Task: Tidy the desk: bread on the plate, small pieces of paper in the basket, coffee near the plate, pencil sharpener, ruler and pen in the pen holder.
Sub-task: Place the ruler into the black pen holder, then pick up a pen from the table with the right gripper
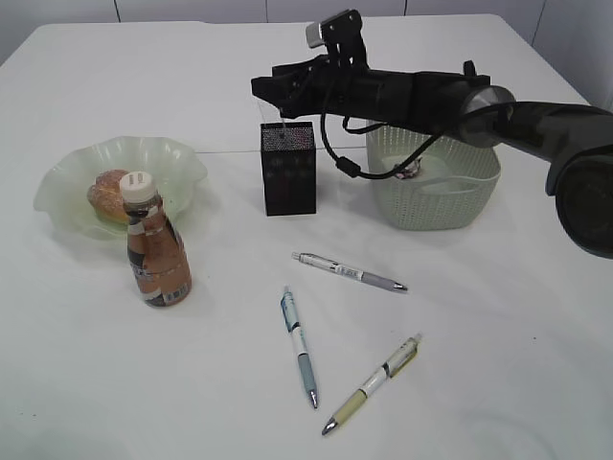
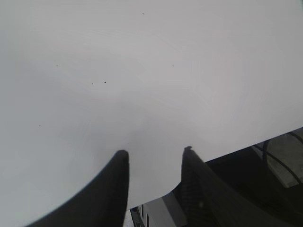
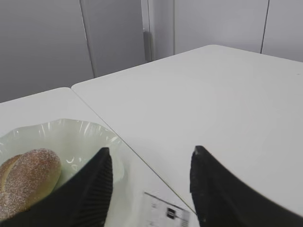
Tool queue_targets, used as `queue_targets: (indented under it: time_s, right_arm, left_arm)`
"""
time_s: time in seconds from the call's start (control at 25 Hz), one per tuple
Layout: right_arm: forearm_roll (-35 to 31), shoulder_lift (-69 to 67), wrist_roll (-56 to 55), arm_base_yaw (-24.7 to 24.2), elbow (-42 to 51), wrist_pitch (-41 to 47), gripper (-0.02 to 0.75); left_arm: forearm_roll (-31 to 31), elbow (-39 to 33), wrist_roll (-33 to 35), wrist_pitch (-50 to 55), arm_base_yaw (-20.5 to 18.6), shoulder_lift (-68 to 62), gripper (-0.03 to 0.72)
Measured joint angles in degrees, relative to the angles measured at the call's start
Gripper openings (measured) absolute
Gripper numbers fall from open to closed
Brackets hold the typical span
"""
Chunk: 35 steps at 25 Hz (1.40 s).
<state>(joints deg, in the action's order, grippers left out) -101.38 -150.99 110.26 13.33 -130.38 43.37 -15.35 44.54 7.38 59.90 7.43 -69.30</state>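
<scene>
White desk point(image 1: 479, 364) with a seam line running across it; pale wall panels behind. Light is even, the surface plain.

Three pens lie loose on the near half. The grey-tipped pen point(image 1: 349, 271) runs left-right, slanting slightly toward the camera at its right end. The blue pen point(image 1: 299, 346) lies nearly front-to-back. The yellow-green pen point(image 1: 374, 383) lies diagonally, its far end up to the right.

Black mesh pen holder point(image 1: 288, 169) stands upright mid-desk. A clear ruler point(image 1: 283, 126) sticks up out of its top, long axis vertical. The right gripper point(image 1: 273, 88) hangs just above it, jaws parted around the ruler's top; the right wrist view shows the ruler's marked end point(image 3: 166, 211) in the gap.

Green perforated basket point(image 1: 436, 196) sits right of the holder. On the left, the wavy glass plate point(image 1: 67, 182) holds the bread point(image 1: 107, 194); the coffee bottle point(image 1: 157, 251) stands upright just in front of it.

Left gripper point(image 2: 154, 158) hovers at the desk edge, open, empty.
</scene>
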Motion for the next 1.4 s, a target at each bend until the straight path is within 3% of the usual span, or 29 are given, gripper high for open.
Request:
queue_targets:
  time_s: [0.2,0.36,0.44,0.56,0.72,0.84,1.16,1.4]
  right_arm:
    - [-0.11,0.00,-2.55,0.00,-0.94,-0.11,0.416]
    - [2.60,1.26,-13.73,0.00,-0.94,-3.64,0.418]
    - [11.37,3.42,-22.40,0.00,-0.94,-4.75,0.419]
    - [30.72,7.85,-43.16,0.00,-0.94,-3.97,0.419]
    - [58.41,13.86,-71.61,0.45,-1.04,5.75,0.419]
    - [71.91,17.51,-82.99,1.63,-1.04,14.23,0.419]
    - [84.52,24.77,-95.43,6.55,-1.04,26.70,0.419]
    - [89.43,25.45,-102.33,10.16,0.64,27.80,0.419]
  left_arm:
    - [0.00,0.00,0.00,0.00,0.00,0.00,0.278]
    - [0.00,0.00,0.00,0.04,0.00,0.00,0.278]
    - [0.00,0.00,0.00,0.04,0.00,0.00,0.278]
    - [0.00,0.00,0.00,0.04,0.00,0.00,0.278]
    - [0.00,0.00,0.00,0.04,0.00,0.00,0.278]
    - [0.00,0.00,0.00,-0.15,0.00,0.00,0.278]
    - [0.72,0.00,0.00,-0.75,0.00,0.00,0.278]
    - [0.85,0.00,0.00,-1.53,0.00,0.00,0.278]
